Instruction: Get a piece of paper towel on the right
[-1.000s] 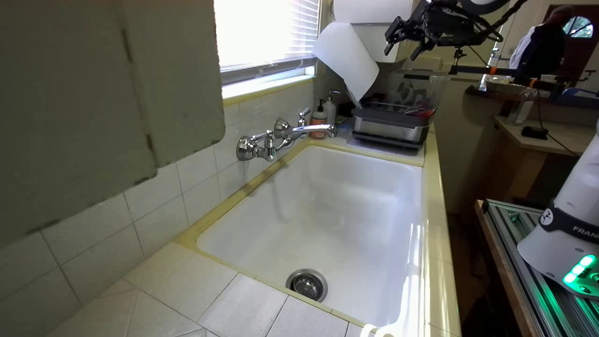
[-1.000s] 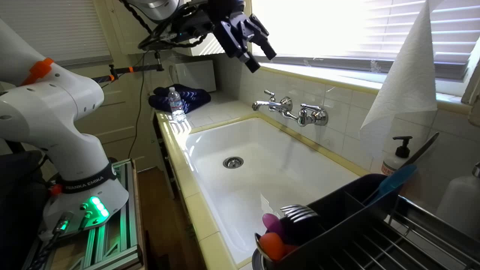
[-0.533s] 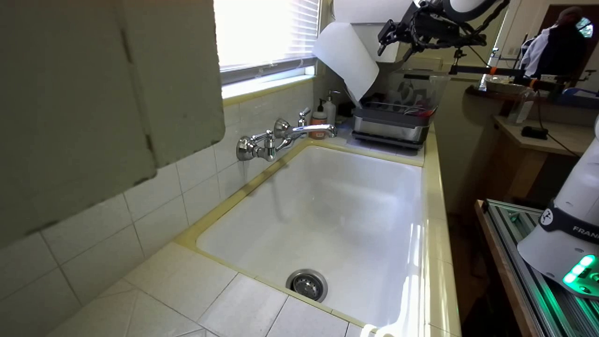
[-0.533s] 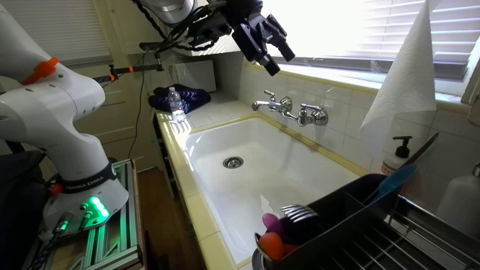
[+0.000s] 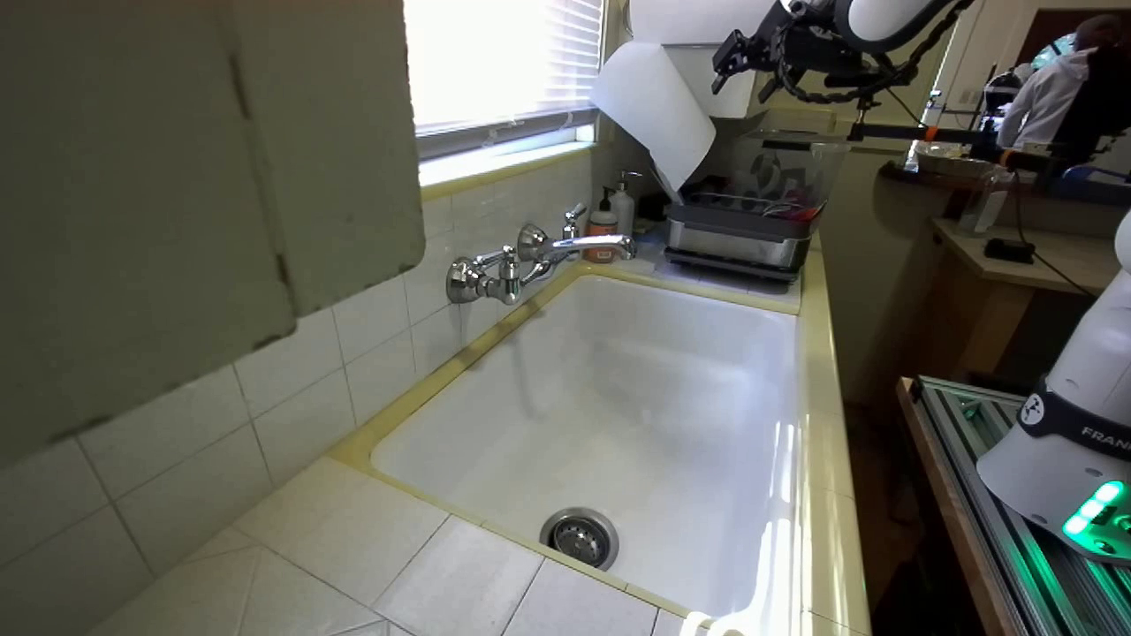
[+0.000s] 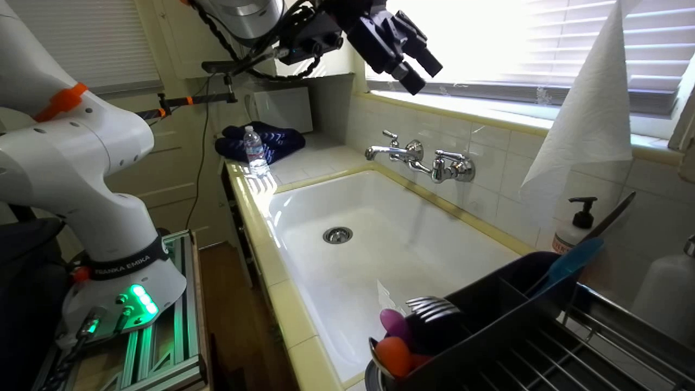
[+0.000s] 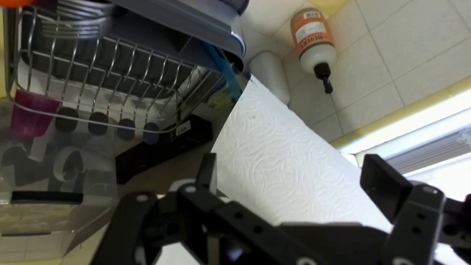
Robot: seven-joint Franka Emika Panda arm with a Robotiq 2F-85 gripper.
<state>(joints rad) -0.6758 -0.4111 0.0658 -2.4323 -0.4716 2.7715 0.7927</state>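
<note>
In an exterior view, the black two-fingered gripper (image 6: 423, 75), spread wide and gripping nothing, is edging towards 3 o'clock, where the white embossed paper-towel sheet (image 6: 592, 119) is hanging untouched, so the reach is seemingly progressing.

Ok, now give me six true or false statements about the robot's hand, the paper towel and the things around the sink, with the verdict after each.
1. The hand is open. True.
2. The hand is gripping the paper towel. False: in an exterior view the two are plainly apart.
3. The paper towel has an embossed pattern. True.
4. The pump on the Meyer's bottle is white. False: it is black.
5. Water is running from the faucet. False: no stream shows.
6. The water bottle stands upright on the tiled counter. True.
</note>
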